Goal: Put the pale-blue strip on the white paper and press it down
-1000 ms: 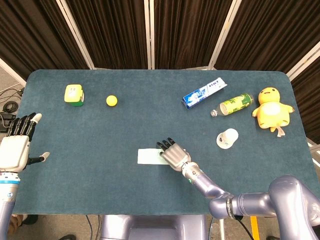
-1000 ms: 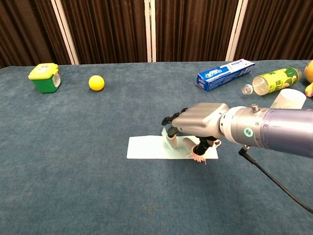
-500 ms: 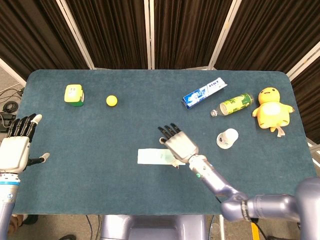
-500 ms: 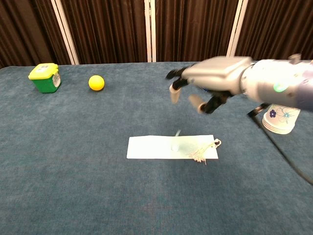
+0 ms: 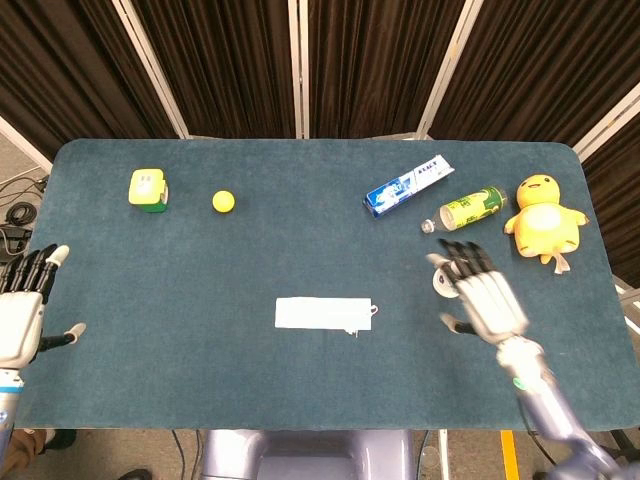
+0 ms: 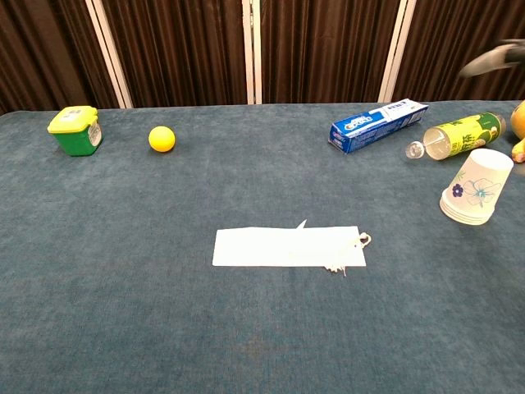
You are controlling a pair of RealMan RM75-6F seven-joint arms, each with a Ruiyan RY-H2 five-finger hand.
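A pale rectangular sheet [image 5: 323, 313] lies flat at the middle of the table, also clear in the chest view [image 6: 287, 246]. It has a small tassel [image 6: 358, 240] at its right end. I cannot tell the pale-blue strip from the white paper; they read as one flat piece. My right hand [image 5: 485, 295] hovers to the right of it, well apart, fingers spread and holding nothing. In the chest view only a blurred bit of that hand [image 6: 494, 59] shows at the top right. My left hand [image 5: 20, 312] hangs off the table's left edge, fingers apart and empty.
A stack of paper cups [image 6: 476, 187] stands upside down just beyond my right hand. Further back are a green bottle [image 5: 470, 208], a toothpaste box [image 5: 405, 186] and a yellow plush duck [image 5: 543, 218]. A yellow ball [image 5: 223, 201] and a green-yellow tub [image 5: 148, 189] sit at the back left.
My right hand lifted off the sheet, rose, and swung away to the right, leaving the sheet flat on the table. My left hand drifted slightly back and to the left.
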